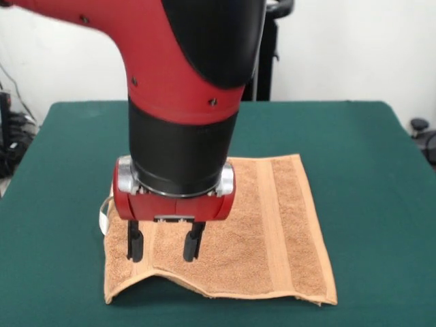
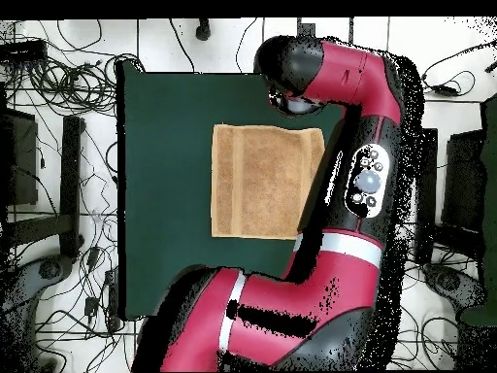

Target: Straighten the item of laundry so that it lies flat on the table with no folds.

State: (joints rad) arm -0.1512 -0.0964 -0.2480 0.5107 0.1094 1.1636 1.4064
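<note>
Pincer (image 1: 165,246) stands open, its two black fingers (image 1: 135,244) pointing down over the near left part of the towel (image 1: 272,238). I see the towel spread on the green table (image 1: 381,204), its near edge lifted into a small hump. From above, my red arm (image 2: 359,126) hides one corner, and cables (image 2: 58,78) lie on the floor around.

Arm (image 1: 184,88) raised, fingers (image 1: 135,245) spread apart.
</note>
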